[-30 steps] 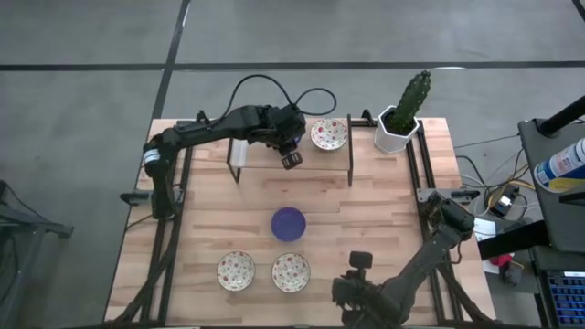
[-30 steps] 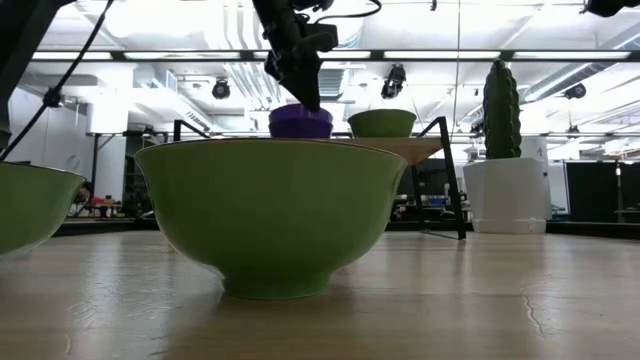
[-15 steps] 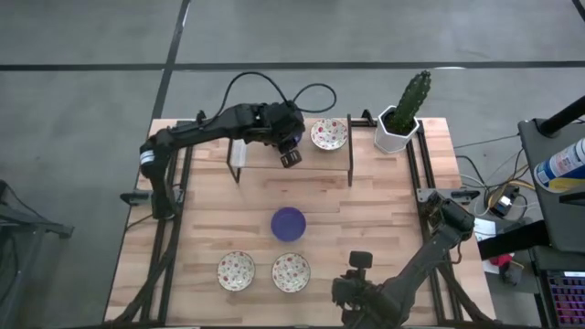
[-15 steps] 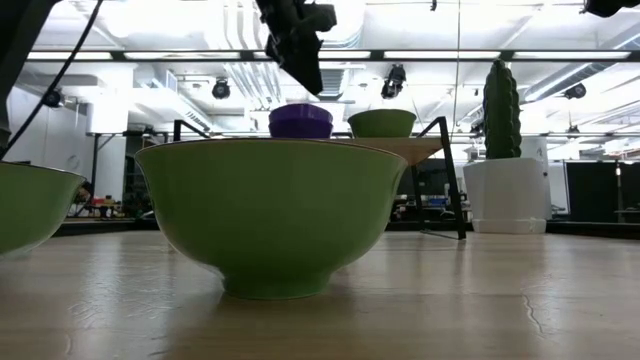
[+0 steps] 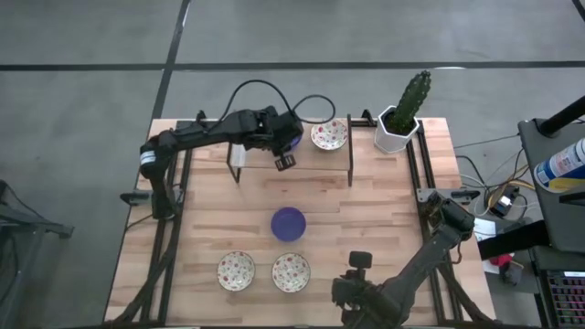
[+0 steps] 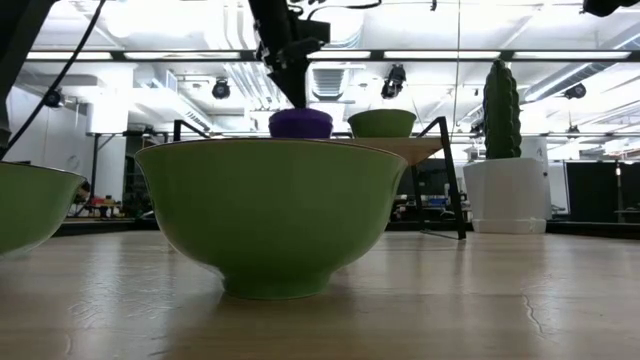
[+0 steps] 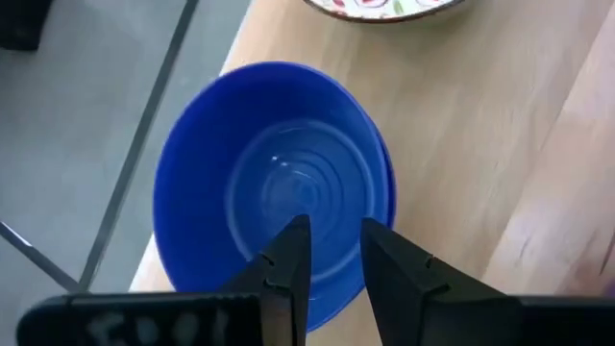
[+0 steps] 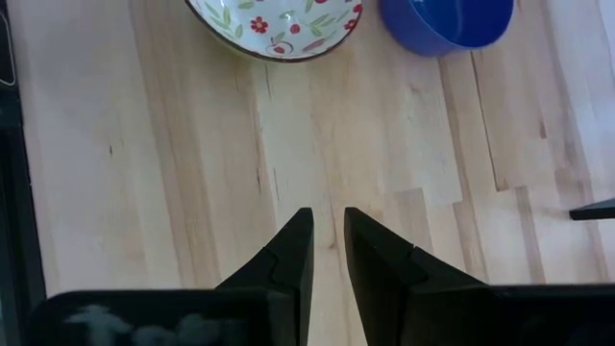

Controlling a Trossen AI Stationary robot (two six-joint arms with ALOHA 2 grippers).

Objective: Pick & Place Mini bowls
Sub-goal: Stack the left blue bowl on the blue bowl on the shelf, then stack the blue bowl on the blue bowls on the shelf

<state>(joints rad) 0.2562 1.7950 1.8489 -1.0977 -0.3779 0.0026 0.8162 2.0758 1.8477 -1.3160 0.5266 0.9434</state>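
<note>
My left gripper point(image 5: 285, 162) hovers over the raised wooden shelf at the table's far side, fingers point(image 7: 334, 240) slightly open just above a cobalt blue mini bowl point(image 7: 279, 183) without touching it. That bowl point(image 5: 294, 137) stands upright on the shelf; a second blue rim point(image 7: 386, 192) shows beside it, as if two are nested. A floral bowl point(image 5: 328, 134) sits next to it on the shelf. On the table are one blue bowl point(image 5: 288, 223) and two floral bowls point(image 5: 236, 270) point(image 5: 291, 271). My right gripper point(image 5: 359, 260) waits at the near edge, slightly open.
A white hexagonal pot with a cactus point(image 5: 398, 128) stands at the far right corner beside the shelf's black legs point(image 5: 349, 169). In the low view a floral bowl point(image 6: 270, 210) fills the foreground. Bare wood lies between the shelf and the blue bowl on the table.
My left gripper has stayed over the blue bowl on the shelf, at about the same height, and drifted a little toward the table's left edge. The bowl has stayed standing on the shelf.
</note>
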